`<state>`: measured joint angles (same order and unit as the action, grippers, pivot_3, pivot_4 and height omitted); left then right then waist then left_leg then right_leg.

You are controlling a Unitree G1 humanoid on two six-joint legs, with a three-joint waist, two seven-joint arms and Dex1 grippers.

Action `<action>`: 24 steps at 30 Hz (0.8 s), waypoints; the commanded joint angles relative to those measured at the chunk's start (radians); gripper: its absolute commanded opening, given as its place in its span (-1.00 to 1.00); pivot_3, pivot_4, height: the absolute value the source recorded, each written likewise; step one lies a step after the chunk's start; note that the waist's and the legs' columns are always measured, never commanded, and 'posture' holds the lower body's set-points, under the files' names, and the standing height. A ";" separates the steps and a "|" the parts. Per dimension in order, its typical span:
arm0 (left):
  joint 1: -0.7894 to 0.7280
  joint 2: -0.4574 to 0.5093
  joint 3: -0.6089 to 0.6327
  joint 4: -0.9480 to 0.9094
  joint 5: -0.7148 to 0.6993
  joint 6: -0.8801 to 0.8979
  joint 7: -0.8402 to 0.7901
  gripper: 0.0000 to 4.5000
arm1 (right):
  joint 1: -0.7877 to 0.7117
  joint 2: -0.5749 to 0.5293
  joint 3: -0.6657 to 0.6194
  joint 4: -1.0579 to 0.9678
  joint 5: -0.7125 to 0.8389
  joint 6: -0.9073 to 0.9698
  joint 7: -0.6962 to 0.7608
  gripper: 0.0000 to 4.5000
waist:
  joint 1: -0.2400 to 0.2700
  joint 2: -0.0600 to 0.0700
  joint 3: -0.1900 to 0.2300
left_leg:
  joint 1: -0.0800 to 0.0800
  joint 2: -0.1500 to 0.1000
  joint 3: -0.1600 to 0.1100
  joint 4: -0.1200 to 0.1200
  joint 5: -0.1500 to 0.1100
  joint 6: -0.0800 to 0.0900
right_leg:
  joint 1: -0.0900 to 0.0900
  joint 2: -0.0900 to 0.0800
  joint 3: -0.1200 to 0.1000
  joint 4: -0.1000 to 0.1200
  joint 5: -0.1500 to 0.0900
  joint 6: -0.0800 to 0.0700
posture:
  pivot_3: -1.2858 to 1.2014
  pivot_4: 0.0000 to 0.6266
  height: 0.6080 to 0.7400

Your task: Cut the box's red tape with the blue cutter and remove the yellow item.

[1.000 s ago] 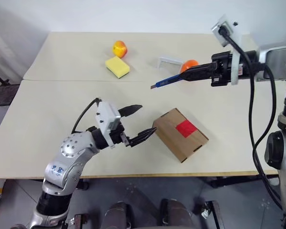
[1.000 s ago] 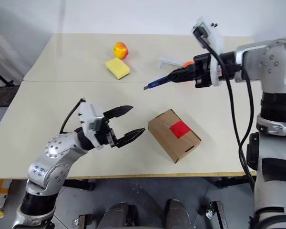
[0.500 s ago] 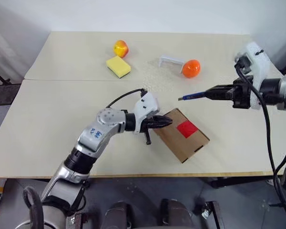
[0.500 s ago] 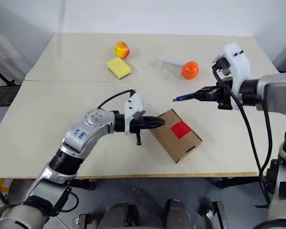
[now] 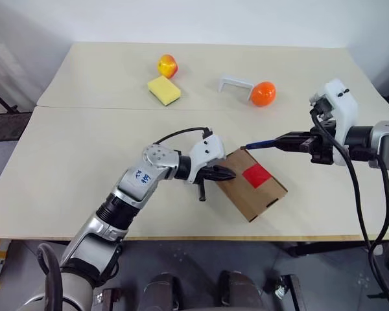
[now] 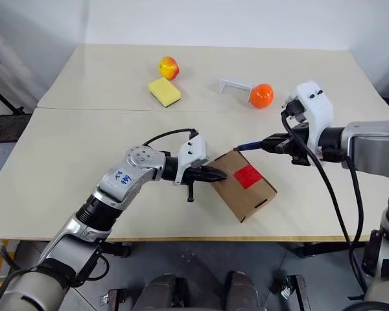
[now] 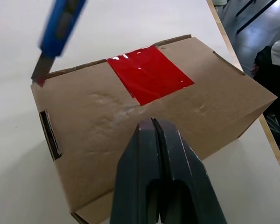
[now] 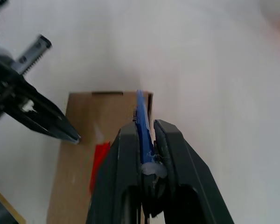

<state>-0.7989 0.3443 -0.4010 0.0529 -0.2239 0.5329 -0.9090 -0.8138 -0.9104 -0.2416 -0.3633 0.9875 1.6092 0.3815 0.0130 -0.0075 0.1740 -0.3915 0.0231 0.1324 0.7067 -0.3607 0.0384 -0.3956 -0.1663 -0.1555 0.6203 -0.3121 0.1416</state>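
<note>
two end effectors meet at the box [image 5: 249, 183], which lies skewed near the front edge of the desk [image 5: 84, 149]. it looks a light, hollow carton with thin, dentable walls, so it will likely slide or turn under a sideways push; bracing it at a side wall or corner, clear of the seam, seems best. the red tape [image 5: 255, 173] is a glossy patch across the top seam, probably thin and easy to slit. the cutter [image 5: 264, 143] is slim, stiff and smooth, best held far back on its handle. the yellow item is presumably inside the box. the left end effector [image 5: 225, 174] has its fingers pressed together, holding nothing, its tip at the box's near corner. the right end effector [image 5: 301, 142] is clamped on the cutter's handle, with the blade tip at the box's far edge.
</note>
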 commanded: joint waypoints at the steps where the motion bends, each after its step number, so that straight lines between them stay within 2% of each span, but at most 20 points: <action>1: -0.015 -0.015 0.007 -0.021 0.010 0.006 -0.003 -1.00 | 0.012 -0.036 -0.014 -0.030 0.043 0.005 -0.040 -0.93 | 0.005 0.000 0.000 | 0.000 0.000 0.000 0.000 0.000 0.000 | 0.000 0.000 0.000 0.000 0.000 0.000 | 0.03 -0.52 1.00; 16: -0.038 -0.029 0.021 0.017 0.021 0.002 -0.018 -1.00 | 0.039 -0.086 -0.044 -0.022 0.143 0.005 -0.134 -0.93 | 0.014 0.000 0.000 | -0.001 0.000 -0.002 0.002 0.000 0.000 | 0.001 0.000 -0.001 0.000 0.000 0.000 | 0.03 -0.52 1.00; 24: -0.044 -0.035 0.020 0.034 0.032 -0.003 -0.019 -1.00 | 0.005 -0.073 -0.072 -0.013 0.191 0.005 -0.163 -0.93 | 0.013 0.000 0.000 | -0.001 0.001 -0.002 0.003 0.000 0.000 | 0.002 0.000 -0.001 0.000 0.000 0.000 | 0.03 -0.52 1.00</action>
<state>-0.8186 0.3152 -0.3903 0.0914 -0.2028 0.5422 -0.9218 -0.7837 -0.9721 -0.2733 -0.3727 1.1624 1.6093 0.2271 0.0259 -0.0075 0.1740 -0.3922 0.0237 0.1306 0.7095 -0.3608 0.0385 -0.3940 -0.1664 -0.1564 0.6202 -0.3121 0.1416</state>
